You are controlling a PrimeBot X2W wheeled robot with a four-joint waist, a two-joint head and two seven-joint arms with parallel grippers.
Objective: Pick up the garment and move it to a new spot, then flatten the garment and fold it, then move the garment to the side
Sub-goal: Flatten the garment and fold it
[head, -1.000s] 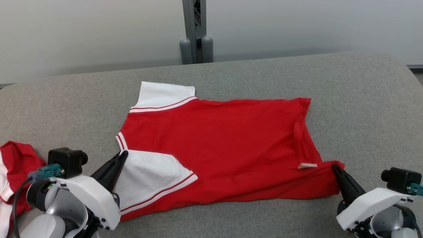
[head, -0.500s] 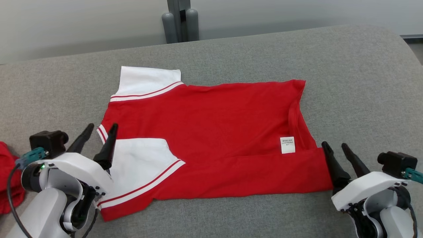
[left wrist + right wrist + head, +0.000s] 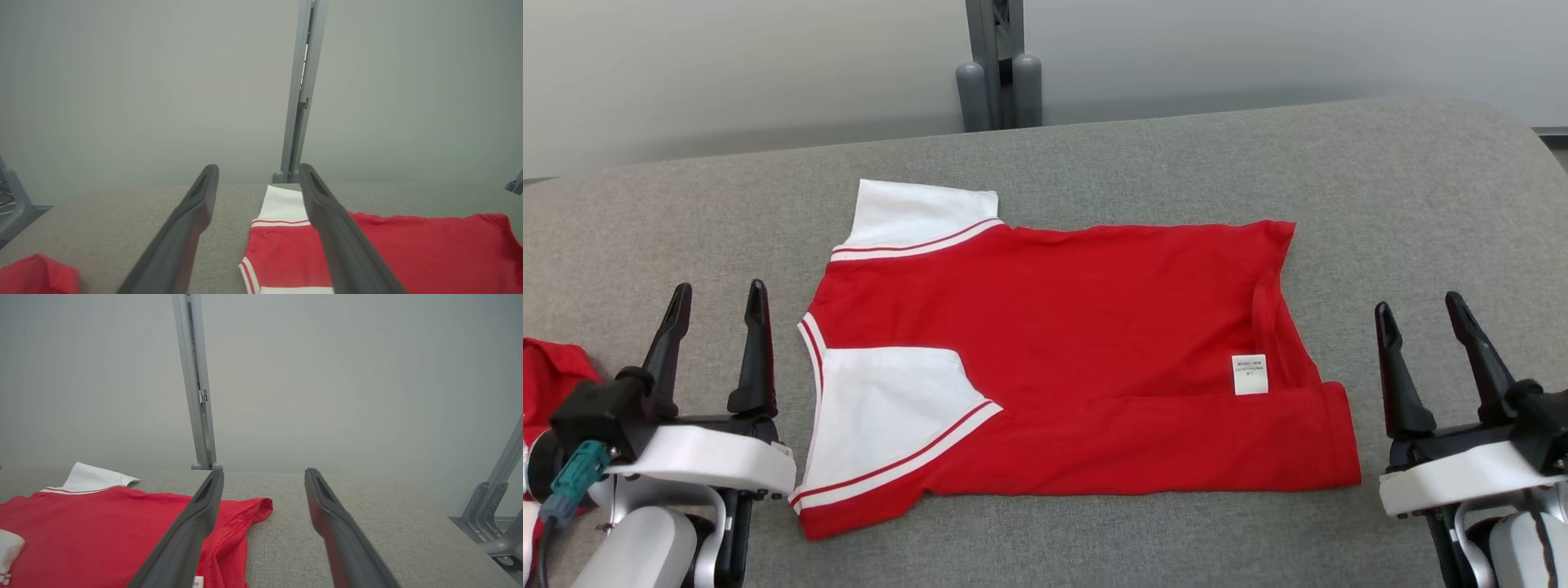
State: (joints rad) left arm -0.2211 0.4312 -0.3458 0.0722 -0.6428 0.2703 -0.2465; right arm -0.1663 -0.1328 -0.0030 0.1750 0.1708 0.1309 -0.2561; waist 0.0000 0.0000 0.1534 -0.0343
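Apparently sitting between folds with both pairs of jaws gaping wide and empty left and right of the red garment (image 3: 1078, 343) lying flat on the surface (image 3: 1421, 180), next needing a pinch on each near corner.

Cut off by the head view's left edge and partly hidden behind the left gripper (image 3: 720, 286): a second red garment (image 3: 551, 376). Too small to read: print on the white label (image 3: 1250, 374) of the red-and-white shirt (image 3: 1062, 327). Cropped at the top edge: grey post (image 3: 995, 49). Unseen beneath the folded shirt: its lower layer
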